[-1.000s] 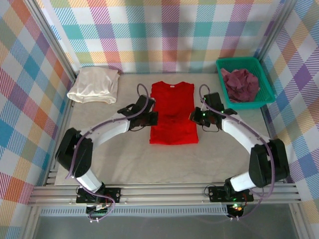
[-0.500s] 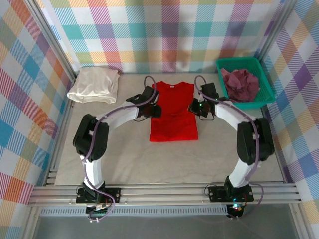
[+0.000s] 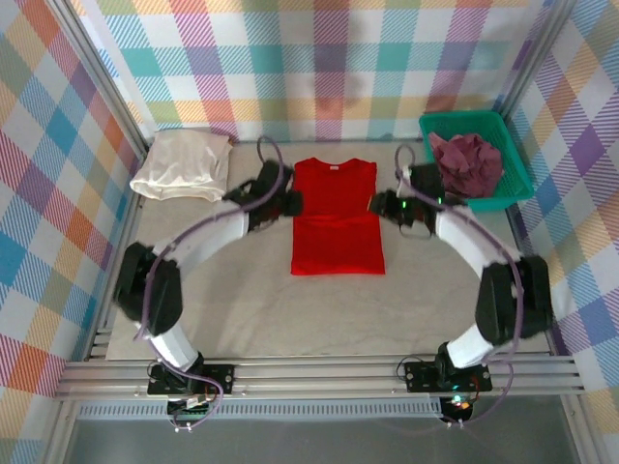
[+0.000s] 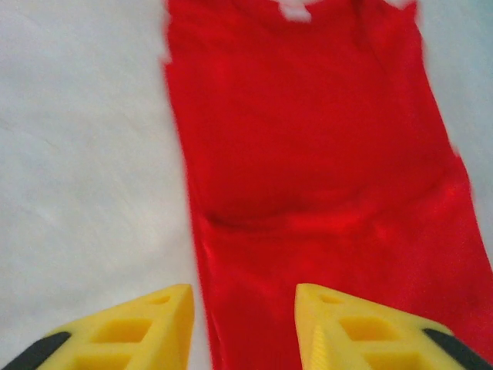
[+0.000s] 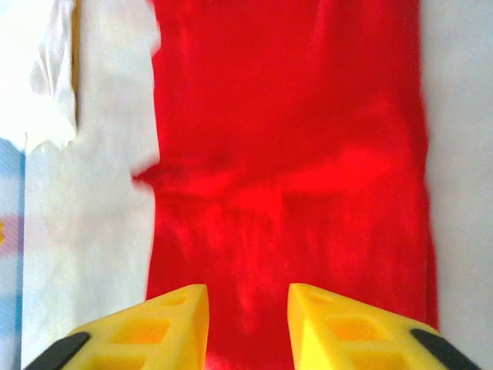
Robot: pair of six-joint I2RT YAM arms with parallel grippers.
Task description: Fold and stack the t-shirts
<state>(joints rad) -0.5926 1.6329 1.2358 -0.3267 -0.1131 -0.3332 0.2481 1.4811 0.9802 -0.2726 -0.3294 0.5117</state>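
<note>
The bright red short-sleeved cloth t-shirt (image 3: 336,217), folded narrow, lies flat on the grey table (image 3: 242,309) with the left gripper (image 3: 287,203) at its nine o'clock and the right gripper (image 3: 380,206) at three, both parted, holding nothing.

1. I see my left hand (image 4: 245,297) at the bottom edge, its two yellow plastic fingers (image 4: 154,324) apart with nothing gripped between them.
2. Beyond them a bright red cloth t-shirt (image 4: 323,154) lies flat on the pale grey worktop (image 4: 77,154), with a small white neck label (image 4: 294,9) at its far end.
3. A shallow crease crosses the shirt's middle, and its left edge falls within the gap between the fingers.
4. Everything looks slightly blurred to me.
</note>
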